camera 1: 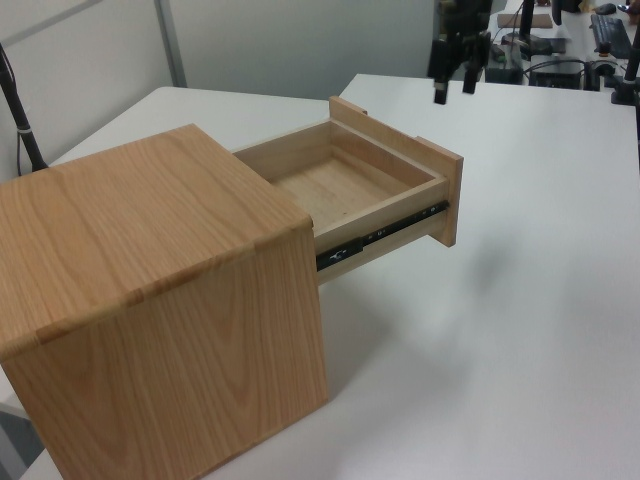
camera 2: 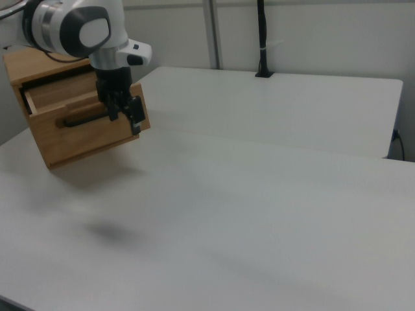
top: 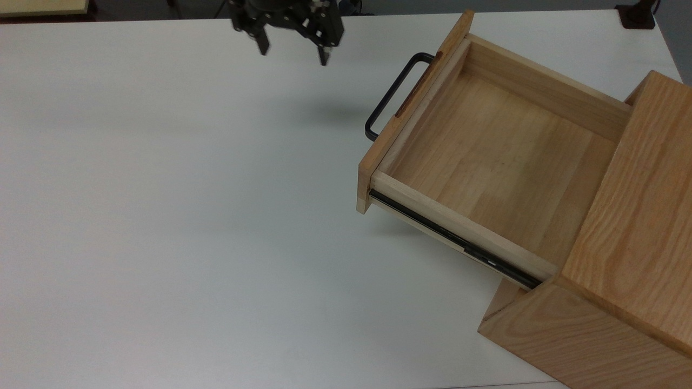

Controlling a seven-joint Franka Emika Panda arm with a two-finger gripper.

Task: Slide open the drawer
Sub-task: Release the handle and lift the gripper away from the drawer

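Drawer (top: 486,156): right of the top view, pulled well out of the box (top: 627,259); tray bare.
Handle (top: 393,93): free, untouched.
Gripper (top: 292,51): top centre, fingers spread, empty, apart from handle; pull looks finished.

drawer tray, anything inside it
The pulled-out pale wooden drawer shows only bare wood floor, with nothing lying on it. Its back end is covered by the oak-grain outer box, so that part cannot be checked.

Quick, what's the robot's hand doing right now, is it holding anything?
Hand: open, holding nothing, raised above the table and apart from the drawer and its handle.
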